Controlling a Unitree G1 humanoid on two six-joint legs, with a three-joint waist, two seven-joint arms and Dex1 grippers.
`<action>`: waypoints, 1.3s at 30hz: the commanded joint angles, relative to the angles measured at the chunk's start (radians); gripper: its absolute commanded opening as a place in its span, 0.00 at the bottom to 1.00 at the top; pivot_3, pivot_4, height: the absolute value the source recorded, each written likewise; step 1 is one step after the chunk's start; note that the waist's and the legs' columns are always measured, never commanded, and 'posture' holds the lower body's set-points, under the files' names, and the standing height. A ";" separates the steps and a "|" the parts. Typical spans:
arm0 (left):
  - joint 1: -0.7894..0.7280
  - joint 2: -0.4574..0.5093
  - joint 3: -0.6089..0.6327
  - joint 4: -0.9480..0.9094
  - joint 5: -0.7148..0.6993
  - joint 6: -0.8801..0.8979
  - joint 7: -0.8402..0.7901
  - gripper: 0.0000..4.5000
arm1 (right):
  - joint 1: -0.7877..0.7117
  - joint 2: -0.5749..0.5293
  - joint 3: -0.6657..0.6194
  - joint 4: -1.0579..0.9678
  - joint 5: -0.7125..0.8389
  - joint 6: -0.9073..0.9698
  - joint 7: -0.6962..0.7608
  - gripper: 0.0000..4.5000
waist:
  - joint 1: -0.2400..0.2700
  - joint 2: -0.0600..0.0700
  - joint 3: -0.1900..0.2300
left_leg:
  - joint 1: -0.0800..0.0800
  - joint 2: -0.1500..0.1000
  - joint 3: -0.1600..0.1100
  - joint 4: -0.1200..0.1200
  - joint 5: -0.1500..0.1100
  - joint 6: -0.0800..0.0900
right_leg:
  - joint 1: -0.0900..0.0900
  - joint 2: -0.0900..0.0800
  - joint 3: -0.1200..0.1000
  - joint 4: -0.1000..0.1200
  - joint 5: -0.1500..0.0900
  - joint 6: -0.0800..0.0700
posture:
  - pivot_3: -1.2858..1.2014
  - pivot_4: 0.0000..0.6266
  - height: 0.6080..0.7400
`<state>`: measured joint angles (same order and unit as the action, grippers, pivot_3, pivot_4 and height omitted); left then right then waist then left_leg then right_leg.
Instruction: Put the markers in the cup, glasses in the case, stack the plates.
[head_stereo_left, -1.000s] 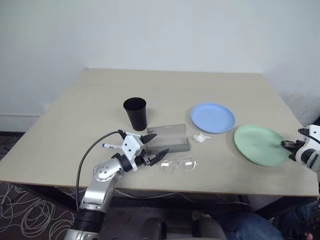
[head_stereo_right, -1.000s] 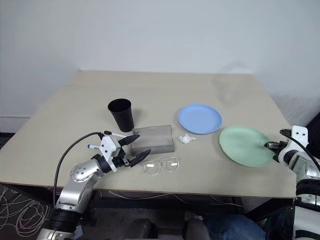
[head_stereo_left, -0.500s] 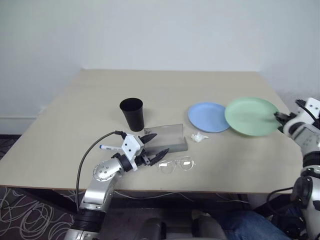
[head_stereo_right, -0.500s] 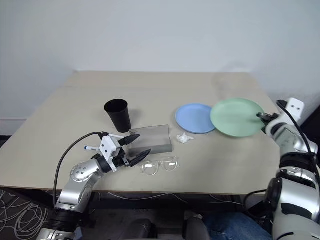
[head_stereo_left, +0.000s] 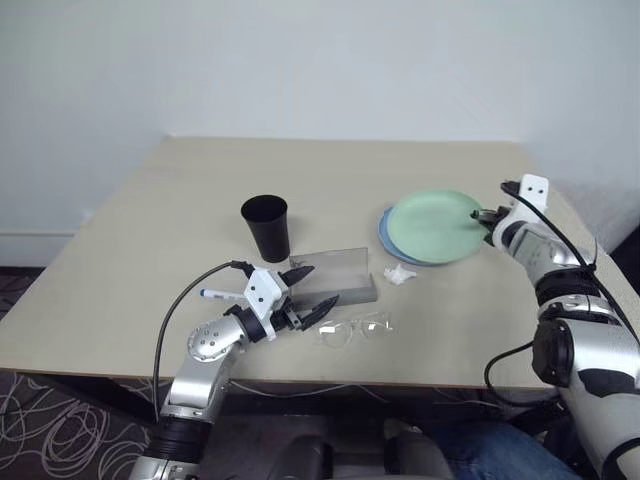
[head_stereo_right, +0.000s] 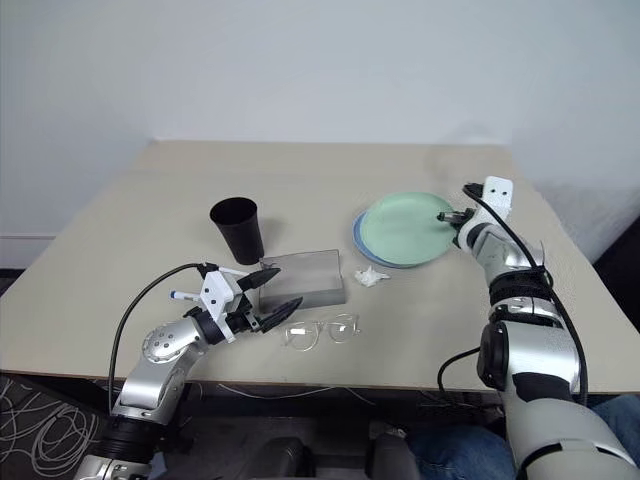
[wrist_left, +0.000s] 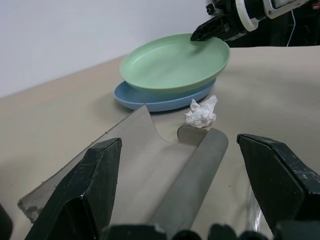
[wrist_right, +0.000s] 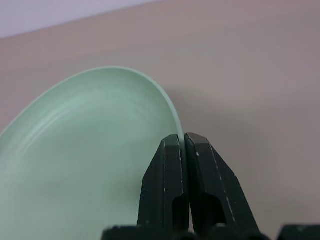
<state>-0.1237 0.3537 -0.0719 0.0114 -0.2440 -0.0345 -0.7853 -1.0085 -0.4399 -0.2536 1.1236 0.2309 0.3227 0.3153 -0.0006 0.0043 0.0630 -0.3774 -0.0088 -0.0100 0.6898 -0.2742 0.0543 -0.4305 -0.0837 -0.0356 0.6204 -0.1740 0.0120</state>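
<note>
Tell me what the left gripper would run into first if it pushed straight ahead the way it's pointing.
Most likely the grey case: it lies open right ahead of the left gripper, between its spread fingers. Beyond it sit the crumpled paper and the plates. How high the gripper hangs above the table is unclear.

- A pale mint green plate (head_stereo_left: 434, 226) is seen above a light blue plate (wrist_left: 150, 99).
- The cup (head_stereo_left: 268, 227) is black.
- The case (head_stereo_left: 335, 277) is grey.
- The crumpled paper (head_stereo_left: 400, 274) is white.
- The table (head_stereo_left: 180, 210) is plain beige.
</note>
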 joint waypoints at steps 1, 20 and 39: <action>-0.011 0.003 0.009 -0.029 0.000 -0.018 0.009 0.87 | -0.051 -0.010 -0.016 0.024 -0.003 -0.053 0.010 0.16 | -0.001 0.000 0.000 | 0.000 0.000 0.000 0.000 0.000 0.000 | 0.000 0.000 0.000 0.000 0.000 0.000 | 0.52 0.00 0.86; -0.021 0.018 0.011 -0.017 -0.001 -0.018 0.009 0.87 | 0.358 -0.144 0.153 -0.690 0.064 -0.024 0.648 0.53 | -0.001 0.000 0.000 | 0.001 0.000 0.000 -0.002 -0.001 0.001 | 0.000 0.000 0.001 0.000 -0.001 0.003 | 0.52 0.00 0.86; -0.045 0.026 0.001 -0.021 -0.014 0.012 -0.034 0.87 | 0.398 -0.028 0.413 -0.726 -0.091 -0.071 0.655 0.53 | 0.006 -0.001 0.000 | 0.001 0.000 0.000 0.001 -0.001 0.000 | 0.000 0.000 0.000 0.001 0.000 0.002 | 0.52 0.00 0.86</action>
<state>-0.1561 0.3725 -0.0718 0.0276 -0.2464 -0.0228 -0.8122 -0.5615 -0.4742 0.1656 0.3827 0.1602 0.2963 0.9866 0.0057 0.0034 0.0629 -0.3764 -0.0089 -0.0097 0.6905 -0.2750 0.0546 -0.4304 -0.0842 -0.0354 0.6214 -0.1745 0.0137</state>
